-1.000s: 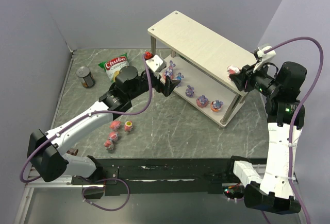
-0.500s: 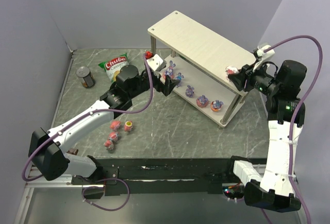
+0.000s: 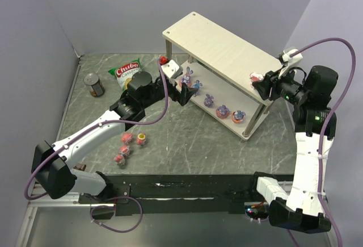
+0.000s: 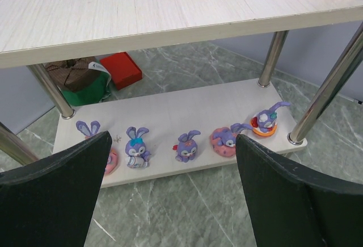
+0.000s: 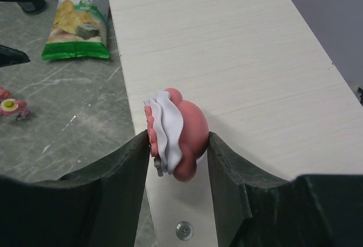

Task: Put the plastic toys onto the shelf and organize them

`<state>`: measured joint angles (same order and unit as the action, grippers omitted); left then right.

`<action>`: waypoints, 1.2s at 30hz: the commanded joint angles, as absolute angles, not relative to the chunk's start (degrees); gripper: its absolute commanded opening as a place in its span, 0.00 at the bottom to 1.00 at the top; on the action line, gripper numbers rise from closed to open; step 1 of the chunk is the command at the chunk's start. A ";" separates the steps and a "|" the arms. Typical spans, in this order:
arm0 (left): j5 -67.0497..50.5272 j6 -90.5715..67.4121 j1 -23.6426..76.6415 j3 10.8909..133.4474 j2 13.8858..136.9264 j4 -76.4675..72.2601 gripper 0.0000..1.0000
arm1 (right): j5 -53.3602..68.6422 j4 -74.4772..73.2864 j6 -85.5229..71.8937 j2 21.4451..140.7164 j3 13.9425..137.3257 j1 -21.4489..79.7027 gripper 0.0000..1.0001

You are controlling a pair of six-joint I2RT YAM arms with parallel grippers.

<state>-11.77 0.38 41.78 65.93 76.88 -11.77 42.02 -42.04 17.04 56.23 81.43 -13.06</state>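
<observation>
My left arm (image 3: 91, 136) and right arm (image 3: 309, 162) have white shells and black joints. A purple cable (image 3: 334, 45) loops along each. The claw fingers (image 4: 283, 201) are matte black.

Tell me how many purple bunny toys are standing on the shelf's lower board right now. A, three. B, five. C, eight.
B: the left wrist view shows five purple bunny toys standing in a row on the lower board of the shelf.
</observation>
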 commanded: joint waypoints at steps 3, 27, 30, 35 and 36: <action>-12.75 0.44 41.48 68.29 76.73 -14.59 0.96 | 41.66 -42.89 17.05 56.25 84.55 -13.45 0.56; -8.63 0.35 41.40 70.75 76.64 -13.10 0.96 | 46.55 -37.01 5.02 56.60 95.43 -13.10 1.00; -5.38 -2.54 40.70 71.10 76.81 -12.66 0.96 | 48.51 -35.51 2.82 58.61 99.12 -9.25 1.00; -2.20 -9.73 36.57 72.07 76.99 -9.59 0.96 | 38.43 -38.40 5.80 65.46 105.81 9.53 1.00; -1.59 -10.89 35.78 71.98 76.91 -8.88 0.96 | 37.10 -39.02 6.67 66.44 106.69 11.32 1.00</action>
